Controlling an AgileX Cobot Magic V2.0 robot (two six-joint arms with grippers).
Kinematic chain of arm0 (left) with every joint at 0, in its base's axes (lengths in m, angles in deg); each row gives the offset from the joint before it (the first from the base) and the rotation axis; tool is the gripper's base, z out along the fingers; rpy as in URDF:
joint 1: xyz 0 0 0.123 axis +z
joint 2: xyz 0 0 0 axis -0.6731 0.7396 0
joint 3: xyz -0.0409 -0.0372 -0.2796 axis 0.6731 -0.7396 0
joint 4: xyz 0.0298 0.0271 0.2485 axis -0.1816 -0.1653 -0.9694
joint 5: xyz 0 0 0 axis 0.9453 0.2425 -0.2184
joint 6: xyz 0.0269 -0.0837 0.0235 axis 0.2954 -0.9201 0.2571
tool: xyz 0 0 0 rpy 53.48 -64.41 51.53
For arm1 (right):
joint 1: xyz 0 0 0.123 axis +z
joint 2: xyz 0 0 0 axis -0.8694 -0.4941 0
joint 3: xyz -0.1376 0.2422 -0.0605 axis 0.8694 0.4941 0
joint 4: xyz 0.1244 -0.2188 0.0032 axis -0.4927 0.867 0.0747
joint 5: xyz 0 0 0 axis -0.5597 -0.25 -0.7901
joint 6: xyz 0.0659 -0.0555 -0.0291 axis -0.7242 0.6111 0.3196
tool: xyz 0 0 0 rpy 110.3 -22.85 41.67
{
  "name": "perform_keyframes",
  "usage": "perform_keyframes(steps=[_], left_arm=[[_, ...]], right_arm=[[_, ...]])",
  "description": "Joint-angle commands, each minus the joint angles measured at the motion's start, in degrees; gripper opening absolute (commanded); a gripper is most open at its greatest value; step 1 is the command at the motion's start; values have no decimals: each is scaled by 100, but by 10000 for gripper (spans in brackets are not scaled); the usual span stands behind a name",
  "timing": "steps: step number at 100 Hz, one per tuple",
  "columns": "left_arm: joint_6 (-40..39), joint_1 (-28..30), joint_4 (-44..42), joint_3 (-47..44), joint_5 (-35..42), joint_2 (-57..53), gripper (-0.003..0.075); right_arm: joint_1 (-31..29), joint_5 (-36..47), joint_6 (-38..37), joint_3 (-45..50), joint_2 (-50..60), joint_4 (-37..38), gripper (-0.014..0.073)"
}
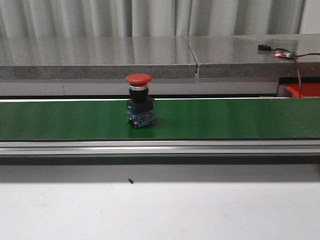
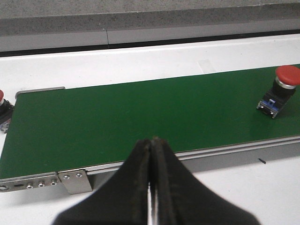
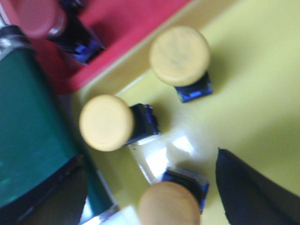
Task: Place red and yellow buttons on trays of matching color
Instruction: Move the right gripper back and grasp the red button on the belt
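A red button (image 1: 138, 107) with a black and blue base stands upright on the green belt (image 1: 225, 117); the left wrist view shows it too, red button (image 2: 281, 91), far off to one side of my left gripper (image 2: 152, 140), which is shut on nothing above the belt's near edge. My right gripper (image 3: 154, 187) is open over the yellow tray (image 3: 253, 93). Three yellow buttons stand in that tray: one (image 3: 171, 204) between the spread fingers with gaps on both sides, and two more (image 3: 107, 123) (image 3: 180, 56) beyond. Neither gripper shows in the front view.
The red tray (image 3: 126, 23) adjoins the yellow one and holds a red button (image 3: 40, 18); its corner (image 1: 302, 90) shows at the belt's right end. Another red button (image 2: 2, 110) sits just off the belt's left end. A grey ledge (image 1: 150, 57) runs behind the belt.
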Motion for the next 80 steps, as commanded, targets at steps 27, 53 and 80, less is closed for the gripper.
perform_keyframes(steps=[27, 53, 80], left_arm=[[-35, -36, 164, 148, 397, 18, -19], [-35, -36, 164, 148, 397, 18, -19], [-35, -36, 164, 148, 397, 18, -19]], right_arm=[[943, 39, 321, -115, 817, -85, 572], [2326, -368, 421, -386, 782, -74, 572], [3009, -1800, 561, -1601, 290, -53, 572]])
